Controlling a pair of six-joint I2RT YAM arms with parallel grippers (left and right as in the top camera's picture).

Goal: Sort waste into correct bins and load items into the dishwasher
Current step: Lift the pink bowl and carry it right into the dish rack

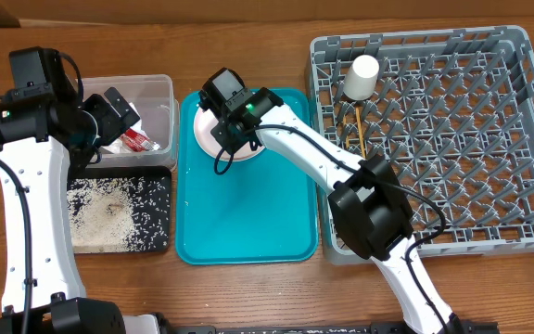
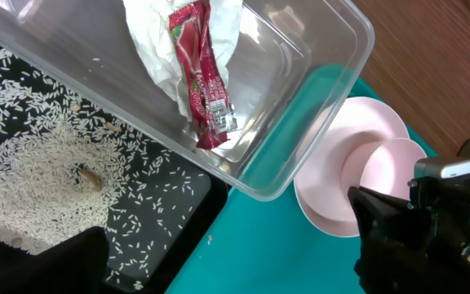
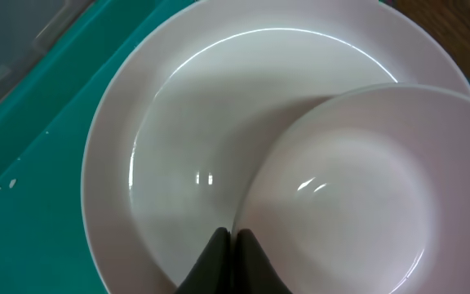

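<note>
Right gripper (image 3: 232,245) jaws pinch the rim of the white bowl (image 3: 357,196) on the pink plate (image 3: 178,139); left gripper (image 1: 119,119) jaws wide above the clear tub (image 1: 169,85).

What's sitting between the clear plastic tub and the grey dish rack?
The teal tray, with the pink plate on it, as the overhead view shows.

Left arm (image 1: 28,209) and right arm (image 1: 309,156): white links, black joint housings, black cables. Green light (image 1: 248,109) at right wrist. Right gripper (image 3: 232,234): black fingers (image 3: 210,265).
</note>
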